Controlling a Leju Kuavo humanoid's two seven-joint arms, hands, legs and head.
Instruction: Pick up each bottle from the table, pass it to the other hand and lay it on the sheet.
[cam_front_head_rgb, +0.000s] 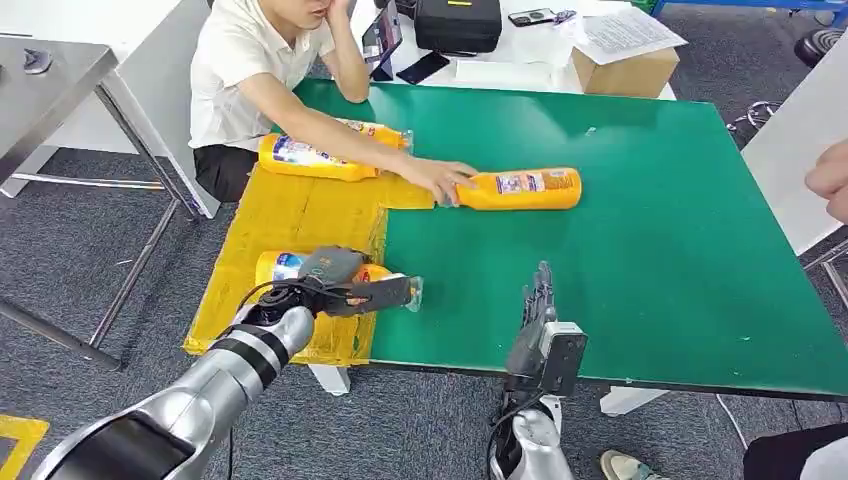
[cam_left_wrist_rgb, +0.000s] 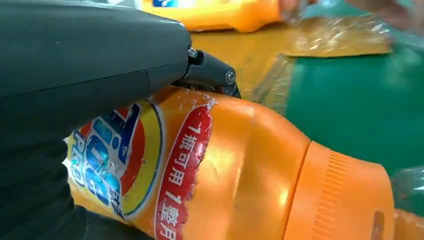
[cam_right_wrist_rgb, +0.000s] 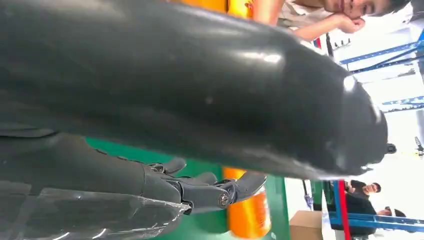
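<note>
An orange bottle (cam_front_head_rgb: 275, 267) lies at the near end of the yellow sheet (cam_front_head_rgb: 300, 215), and my left hand (cam_front_head_rgb: 335, 280) grips it from above, fingers reaching toward its cap. In the left wrist view the thumb (cam_left_wrist_rgb: 210, 72) presses on the bottle (cam_left_wrist_rgb: 225, 165) beside its label. Two more orange bottles lie at the sheet's far end. A fourth bottle (cam_front_head_rgb: 522, 189) lies on the green table (cam_front_head_rgb: 650, 230), with a person's hand (cam_front_head_rgb: 440, 178) on its cap end. My right hand (cam_front_head_rgb: 535, 305) stands open over the table's near edge, fingers (cam_right_wrist_rgb: 200, 192) straight and holding nothing.
A person (cam_front_head_rgb: 250, 70) sits at the far left side, one arm stretched over the sheet. Another person's hand (cam_front_head_rgb: 830, 180) shows at the right edge. A cardboard box (cam_front_head_rgb: 625, 70), a black bag (cam_front_head_rgb: 458, 22) and phones lie on the white desk behind.
</note>
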